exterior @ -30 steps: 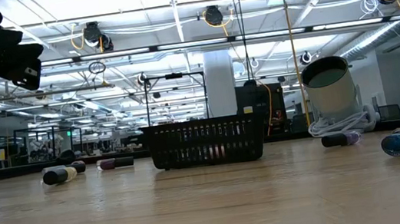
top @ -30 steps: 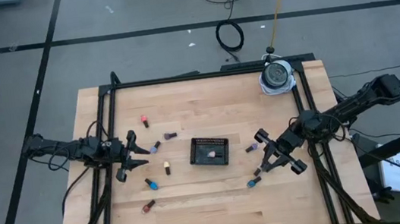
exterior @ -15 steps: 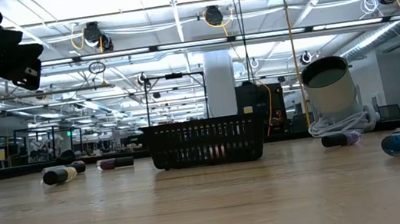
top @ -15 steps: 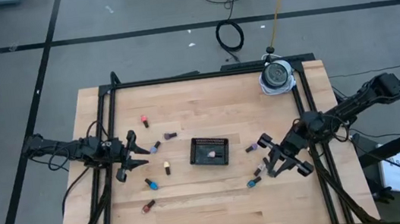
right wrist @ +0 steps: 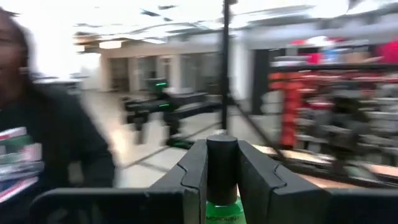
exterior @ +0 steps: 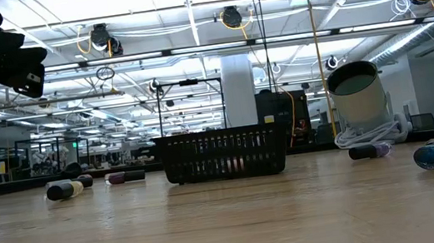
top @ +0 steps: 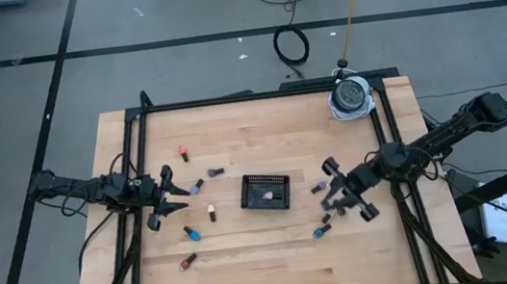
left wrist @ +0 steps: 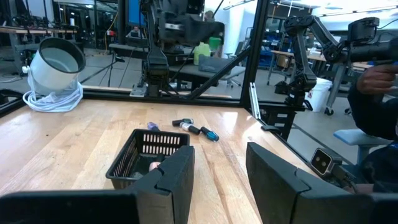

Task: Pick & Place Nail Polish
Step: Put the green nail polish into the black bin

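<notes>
1. Right gripper [right wrist: 222, 180] fingers clamped on green nail polish bottle [right wrist: 222, 214], right of centre in the overhead frame.
2. Light, slick glass; probably best pinched across the cap [right wrist: 222, 163].
3. Left gripper [left wrist: 219, 168] fingers parted, empty.

No text, label, brand or number can be read in any view. In the right wrist view a person [right wrist: 43, 124] at the edge wears a dark top with a pale printed patch on the chest, possibly lettering, but it is too blurred to make out. The green bottle [right wrist: 222, 211] between the right claw's [right wrist: 222, 186] fingers shows faint dark marks on its glass; these cannot be read either. The bottles lying on the desk [top: 249, 259] are too small to show any print.
</notes>
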You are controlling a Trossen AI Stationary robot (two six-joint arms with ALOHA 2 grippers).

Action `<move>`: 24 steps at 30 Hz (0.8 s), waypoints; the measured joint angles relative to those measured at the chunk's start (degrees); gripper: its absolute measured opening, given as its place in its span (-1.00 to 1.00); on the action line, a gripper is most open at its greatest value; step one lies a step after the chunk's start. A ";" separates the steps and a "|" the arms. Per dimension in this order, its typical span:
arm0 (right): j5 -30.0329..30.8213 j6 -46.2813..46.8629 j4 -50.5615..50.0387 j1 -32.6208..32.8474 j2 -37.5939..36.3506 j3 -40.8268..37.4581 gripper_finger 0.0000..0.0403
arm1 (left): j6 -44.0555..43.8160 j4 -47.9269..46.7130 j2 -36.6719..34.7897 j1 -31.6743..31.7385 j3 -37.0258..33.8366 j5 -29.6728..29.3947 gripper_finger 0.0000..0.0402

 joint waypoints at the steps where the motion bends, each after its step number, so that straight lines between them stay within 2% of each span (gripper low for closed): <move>1: 2.31 -0.54 0.46 -0.08 0.00 0.00 -0.77 | 0.00 0.00 0.02 0.00 0.00 0.02 -0.28; 5: 13.96 -3.52 1.44 -0.11 -0.02 0.00 -0.77 | 0.00 0.00 0.02 0.00 0.00 0.00 -0.28; 12: 41.54 -7.91 -1.82 -0.11 -0.02 0.00 -0.77 | 0.00 -0.02 0.00 0.00 0.00 0.00 -0.28; 16: 54.94 -12.45 -2.98 -0.13 -0.02 0.00 -0.77 | 0.00 0.00 0.00 0.00 0.00 0.00 -0.28; 19: 60.06 -15.25 -2.67 -0.23 -0.02 0.00 -0.77 | 0.00 0.00 0.02 0.00 0.00 0.02 -0.28; 24: 61.82 -17.31 -3.30 -0.37 -0.02 0.00 -0.77 | 0.00 0.00 0.00 0.00 0.01 0.00 -0.28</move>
